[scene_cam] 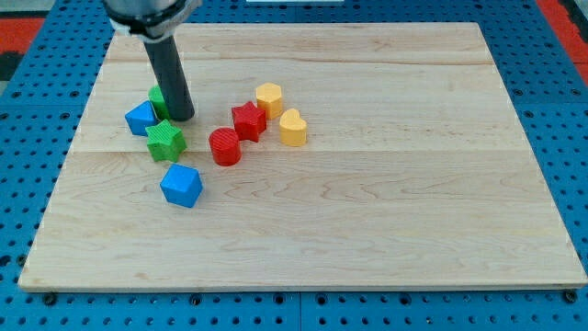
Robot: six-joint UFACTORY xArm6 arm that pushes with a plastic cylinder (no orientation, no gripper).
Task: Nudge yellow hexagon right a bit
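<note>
Yellow hexagon (269,96) sits upper centre-left of the frame, on the wooden board (386,211). Red star (248,119) lies just below-left of it, touching or nearly so; yellow heart-shaped block (292,128) just below-right, apparently a narrow gap between them

End effector: plain dark rod, no jaws, nothing held. My tip (181,118) is down at the board in the upper left of the frame, well apart from the hexagon, set among the left cluster: green block (157,97) partly hidden behind the rod, blue block (141,118) just to the view's left, green star (165,140) just below

Handling, judged: hexagon looks like a small rigid plastic piece, light, matte, flat-topped with short flat side faces. It should slide readily on smooth wood and may turn if struck off-centre. No grasp possible; contact point should be its view-left face, mid-face, pushing toward the view's right. Approach from the upper left avoids the red star. A short push only: the heart sits close to the path's lower edge

Other items: red cylinder (224,146) below-left of the red star; blue cube-like block (181,186) lower left, alone. Board is pale planks with visible grain, resting on a blue perforated surface (28,165)
</note>
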